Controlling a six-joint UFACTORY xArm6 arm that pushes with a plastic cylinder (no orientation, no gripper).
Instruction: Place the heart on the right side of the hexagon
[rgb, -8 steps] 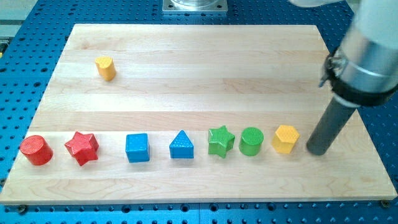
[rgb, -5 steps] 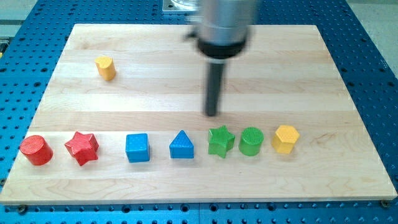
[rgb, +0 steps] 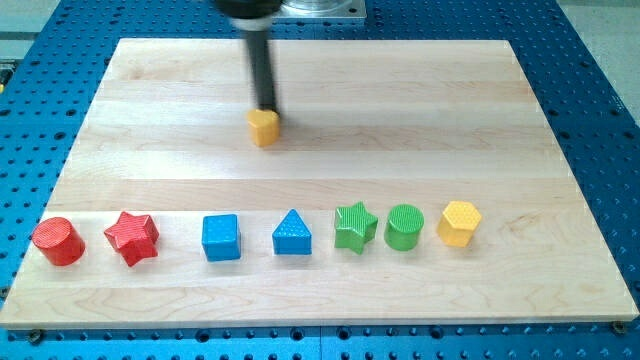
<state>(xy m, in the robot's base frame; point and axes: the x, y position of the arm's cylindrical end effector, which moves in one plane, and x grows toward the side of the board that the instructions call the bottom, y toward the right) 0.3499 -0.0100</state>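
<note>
The yellow heart (rgb: 263, 127) lies on the wooden board (rgb: 320, 70), left of centre in its upper half. My tip (rgb: 266, 108) touches the heart's top edge, the rod rising toward the view's top. The yellow hexagon (rgb: 459, 222) sits at the right end of a row of blocks near the view's bottom, far down and to the right of the heart.
The bottom row, left to right: red cylinder (rgb: 57, 241), red star (rgb: 132, 237), blue cube (rgb: 221, 237), blue triangle (rgb: 291, 233), green star (rgb: 354, 225), green cylinder (rgb: 404, 226), then the hexagon. Blue perforated table surrounds the board.
My tip swept from right of the hexagon across to the upper left. The yellow heart has moved right and slightly down from the board's upper left to left of centre.
</note>
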